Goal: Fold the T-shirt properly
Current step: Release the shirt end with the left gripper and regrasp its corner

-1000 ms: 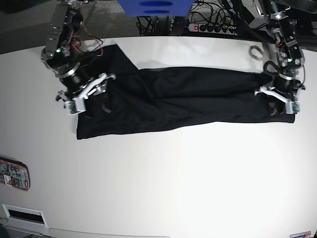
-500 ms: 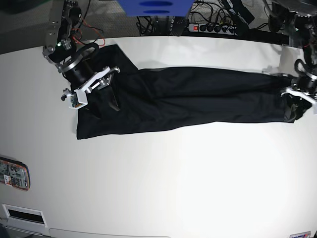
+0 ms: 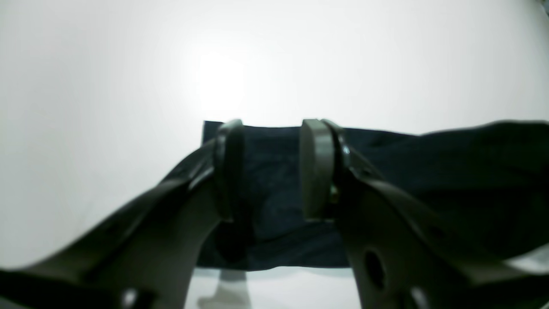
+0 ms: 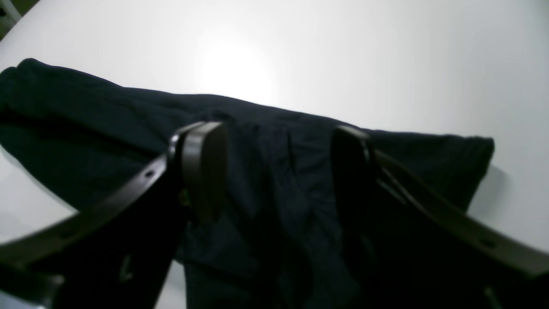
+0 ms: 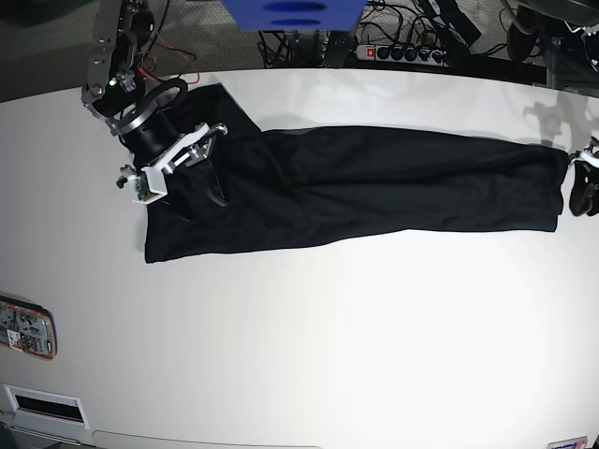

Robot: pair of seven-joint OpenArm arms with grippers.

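Soft black T-shirt [image 5: 374,182] lies in a long band — both arms' jaws gape, gripping nothing.

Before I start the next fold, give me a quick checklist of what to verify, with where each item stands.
1. Right gripper open: ok. Its jaws stand wide apart, with nothing pinched between them.
2. Left gripper open: ok. There is a clear gap between its fingers.
3. Left gripper clear of the T-shirt: ok. It is raised near the cloth's end by the table edge, and touches nothing.
4. T-shirt laid in a long flat band: ok, stretched across the table.
5. Right-arm end tidy: not ok. The cloth under the right gripper is bunched, with a flap sticking out toward the back.
6. Front edge straight: ok, mostly even.
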